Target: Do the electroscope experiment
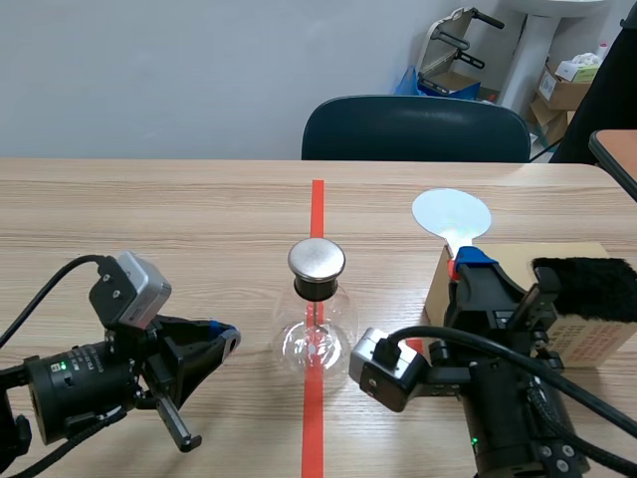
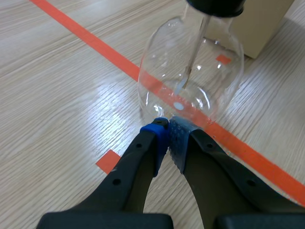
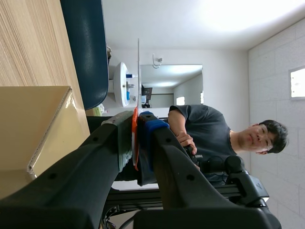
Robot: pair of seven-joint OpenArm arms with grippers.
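While pinching the disc (image 1: 451, 212) between right fingers (image 3: 155, 128), holds left fingers (image 2: 156, 139) pressed together, electroscope (image 2: 190, 76) just ahead of their tips.

electroscope (image 1: 317, 311) left of box (image 1: 597, 339)

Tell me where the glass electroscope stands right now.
In the scene view the glass electroscope stands on the orange tape line at mid-table, just ahead of the left gripper, with the cardboard box to its right.
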